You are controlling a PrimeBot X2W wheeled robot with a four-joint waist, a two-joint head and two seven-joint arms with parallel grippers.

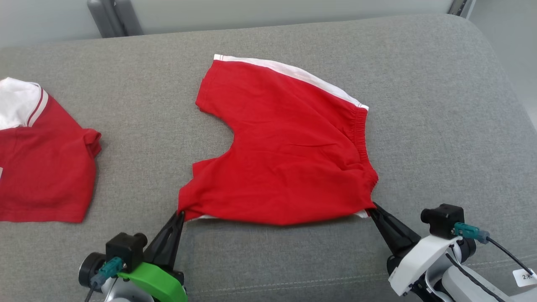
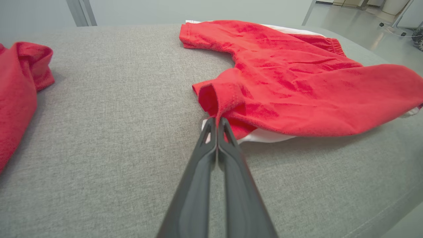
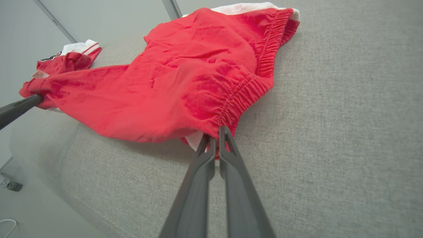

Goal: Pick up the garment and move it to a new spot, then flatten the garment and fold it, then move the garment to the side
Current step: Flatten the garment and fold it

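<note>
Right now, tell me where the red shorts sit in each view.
Head view: shorts in the middle, near corners pinched by left gripper and right gripper.
Left wrist view: upper right.
Right wrist view: upper middle.
Shared landmark: the red and white shirt, left of the shorts in all three.
</note>
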